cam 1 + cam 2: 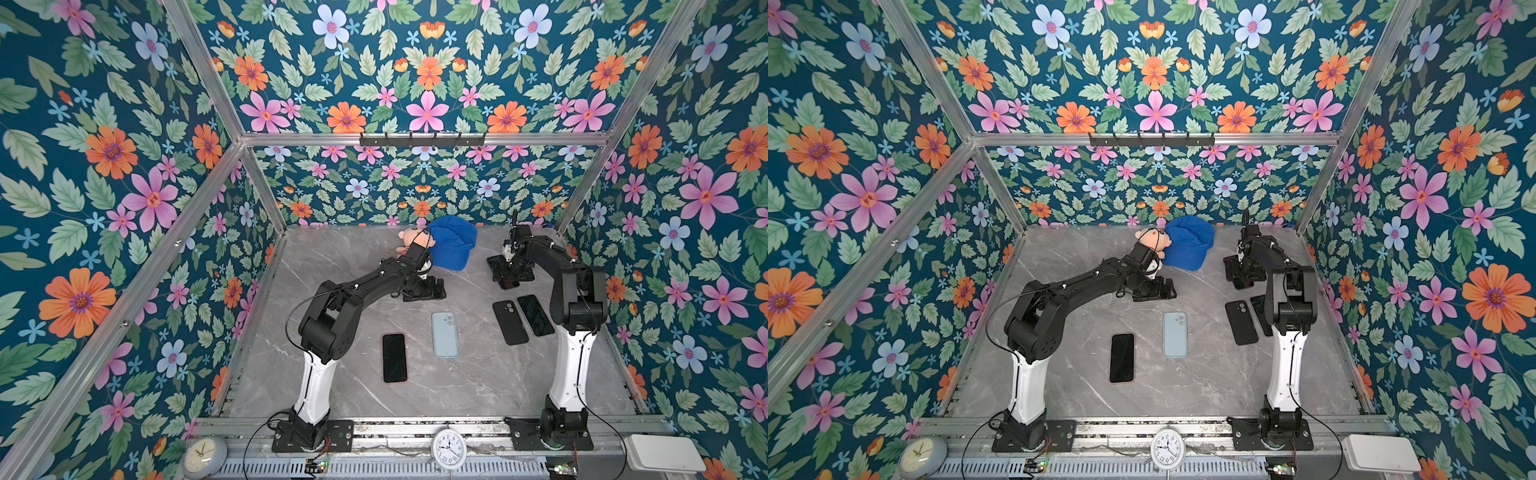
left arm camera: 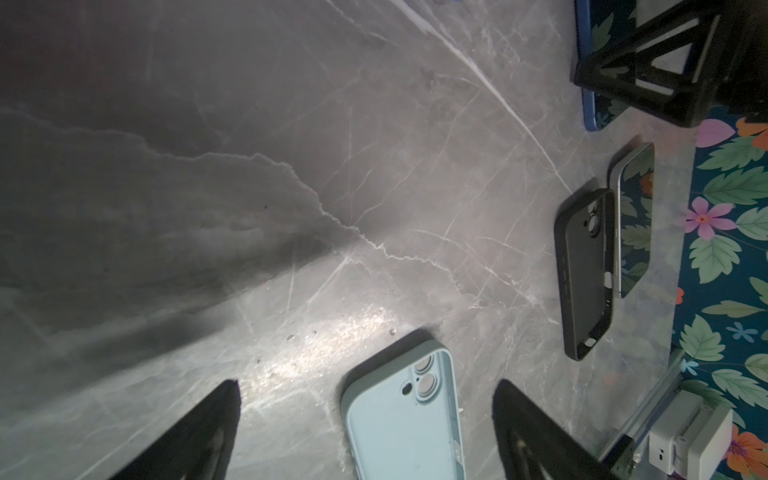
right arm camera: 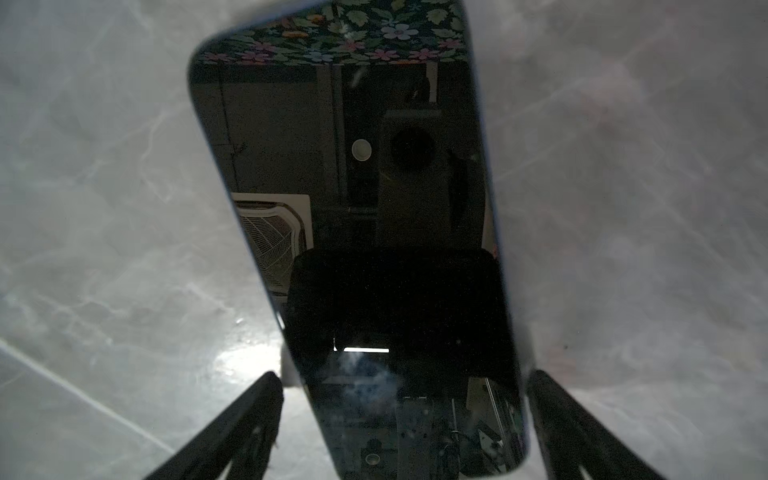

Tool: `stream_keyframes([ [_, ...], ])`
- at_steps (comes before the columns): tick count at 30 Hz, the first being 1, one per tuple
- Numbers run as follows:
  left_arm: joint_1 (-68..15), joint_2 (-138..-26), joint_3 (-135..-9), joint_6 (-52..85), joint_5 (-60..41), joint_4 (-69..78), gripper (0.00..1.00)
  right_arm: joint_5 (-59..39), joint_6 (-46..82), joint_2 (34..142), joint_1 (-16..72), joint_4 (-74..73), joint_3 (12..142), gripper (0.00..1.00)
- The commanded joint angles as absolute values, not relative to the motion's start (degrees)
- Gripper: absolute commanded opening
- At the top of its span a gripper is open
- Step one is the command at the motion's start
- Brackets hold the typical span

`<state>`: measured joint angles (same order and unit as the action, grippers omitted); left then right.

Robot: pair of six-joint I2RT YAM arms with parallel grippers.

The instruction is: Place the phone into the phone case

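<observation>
Two empty cases: blue case, black case at its 3 o'clock. The phone lies between wide right jaws, maybe untouched; left jaws wide.

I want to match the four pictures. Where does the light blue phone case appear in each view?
In a top view: the light blue case lies near the middle of the table, left of the black case.
In a top view: the same place.
Left wrist: seen between the fingers of the open left hand, partly cut off.
Right wrist: not in it.
Shared landmark: the black case, visible in both top views and the left wrist view.
</observation>
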<state>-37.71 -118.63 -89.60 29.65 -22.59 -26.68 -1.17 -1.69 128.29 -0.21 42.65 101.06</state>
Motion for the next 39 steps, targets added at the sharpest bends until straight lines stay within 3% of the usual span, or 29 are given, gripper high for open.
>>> stream_keyframes([
  [1,-37.7,-118.6,-90.1,28.8,-23.3,-27.2,0.96,-1.9,-2.0,129.8,-0.4,45.7,102.0,0.88],
  [16,-36.6,-117.1,-88.4,30.0,-24.6,-26.2,0.96,-6.1,0.2,129.0,-0.2,46.0,101.0,0.64],
  [28,-35.0,-114.5,-85.8,31.0,-27.1,-22.6,0.95,-8.3,3.6,122.2,4.1,43.4,94.5,0.58],
  [39,-32.2,-112.7,-80.3,35.3,-34.2,-13.0,0.91,-10.2,6.9,114.8,13.5,37.5,84.3,0.55],
])
